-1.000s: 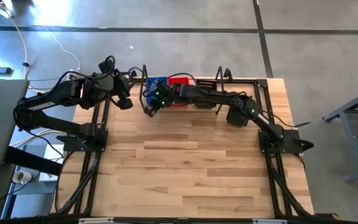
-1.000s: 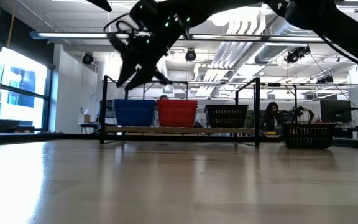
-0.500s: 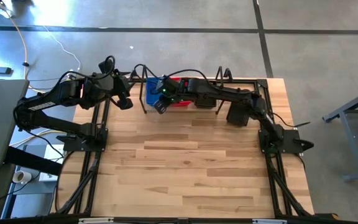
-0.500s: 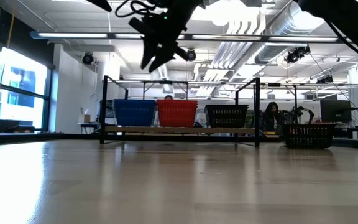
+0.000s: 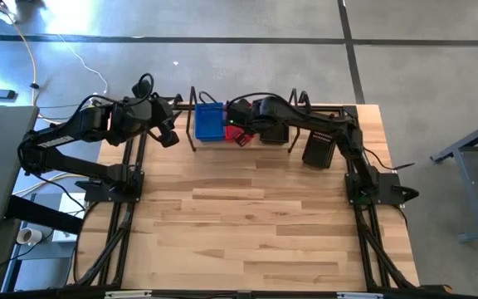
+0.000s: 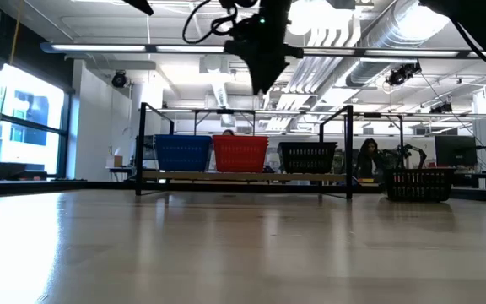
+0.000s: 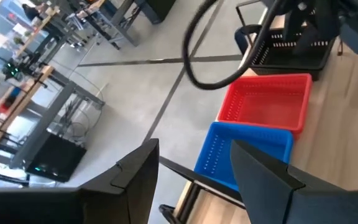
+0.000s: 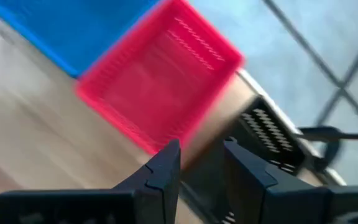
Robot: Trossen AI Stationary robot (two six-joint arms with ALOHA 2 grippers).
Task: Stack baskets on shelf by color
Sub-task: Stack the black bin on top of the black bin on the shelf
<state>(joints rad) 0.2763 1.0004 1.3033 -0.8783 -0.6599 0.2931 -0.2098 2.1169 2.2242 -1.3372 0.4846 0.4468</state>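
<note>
High view: right pincer [image 5: 241, 135] above red basket [image 5: 237, 123]

2 dark arms [image 5: 73, 141], looped black cables [image 5: 143, 83]

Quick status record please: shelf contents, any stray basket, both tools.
shelf: blue basket, red basket, black basket, side by side
stray: another black basket on the table, right of the shelf
right tool: above the red basket, open, empty
left tool: left of the shelf, open, empty
</note>
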